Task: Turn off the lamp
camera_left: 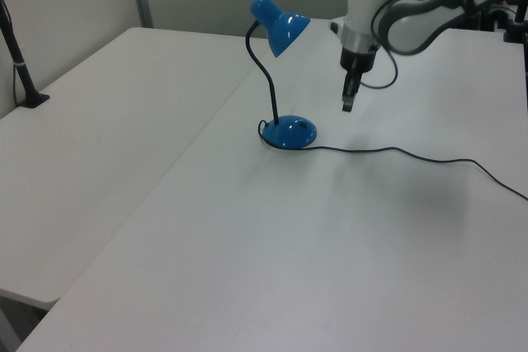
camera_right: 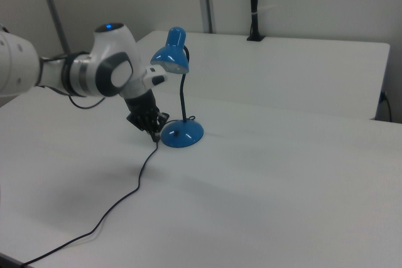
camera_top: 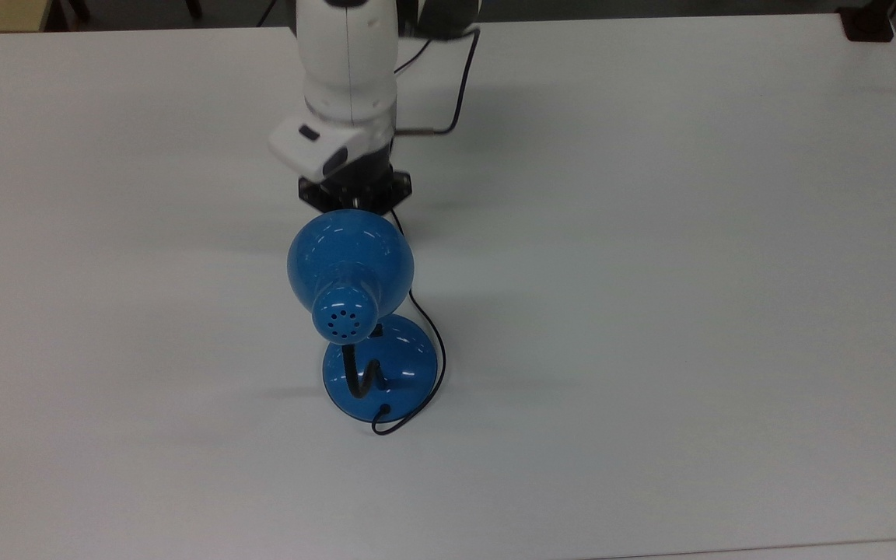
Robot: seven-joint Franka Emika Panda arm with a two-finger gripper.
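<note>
The lamp (camera_left: 281, 78) looks light, glossy, top-heavy on its flexible gooseneck; press only at the base (camera_left: 289, 131) (switch unseen); gripper (camera_left: 348, 105) closed and empty, clear of counter (camera_left: 247, 237).

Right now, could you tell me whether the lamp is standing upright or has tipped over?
Upright. The lamp sits with its round base flat on the table, the gooseneck rising to the shade.
</note>
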